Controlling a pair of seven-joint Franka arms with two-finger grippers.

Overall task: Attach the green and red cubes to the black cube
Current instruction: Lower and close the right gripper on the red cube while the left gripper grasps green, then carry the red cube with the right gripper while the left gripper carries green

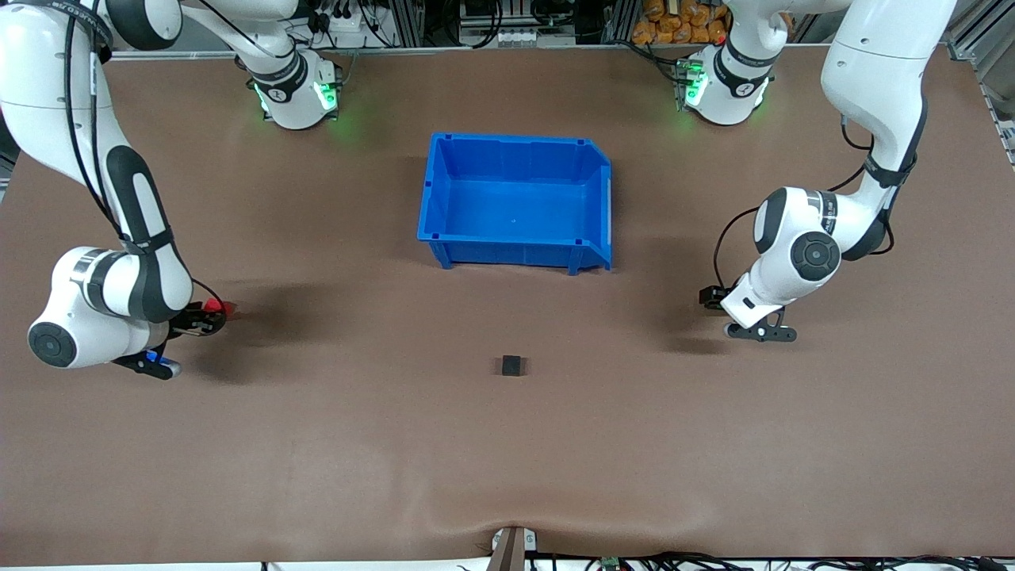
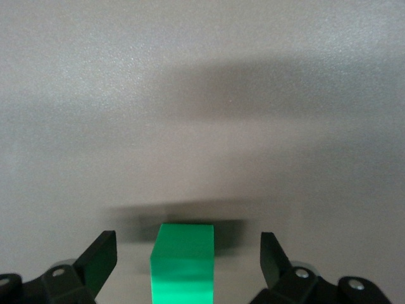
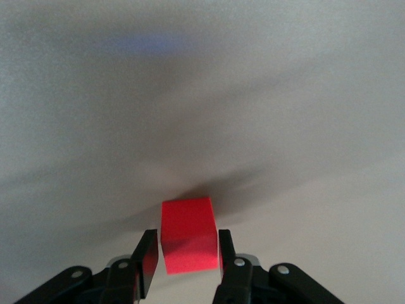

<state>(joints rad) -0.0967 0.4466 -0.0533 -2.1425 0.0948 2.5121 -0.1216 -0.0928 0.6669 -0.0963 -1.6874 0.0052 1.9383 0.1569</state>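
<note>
Small matte black cube [image 1: 512, 365]: item nearest the front camera, resting alone on the table, nearer that camera than the bin and approx. in line w/ the bin's middle. Plain, sharp-edged, touching nothing.

Blue plastic storage bin [image 1: 438, 222]: rectangular, open-topped, moulded rim, one wall cut lower on the end toward the left arm. Smooth glossy interior, bare blue floor. Used as landmark below.

Brown table covering [image 1: 507, 460]: matte, slightly mottled sheet over the whole surface; faint crease at the edge closest to the front camera. Soft arm shadows fall on it.

Red cube [image 3: 188, 234]: solid colour, smooth faces, same size as the black one. Sits toward the right arm's end of the table from the bin. Right gripper [image 3: 188, 256]: black fingers closing in on both sides of the red cube, not yet pinching it, down at table level.

Green cube [image 2: 182, 261]: solid colour, smooth faces. Toward the left arm's end of the table from the bin; hidden under the arm in the front view. Left gripper [image 2: 187, 256]: fingers spread wide, one either side of the green cube, clear gaps both sides, not touching it.

Room: aluminium frame rails, cables and orange packets along the base edge of the table, farther from the front camera than the bin.
</note>
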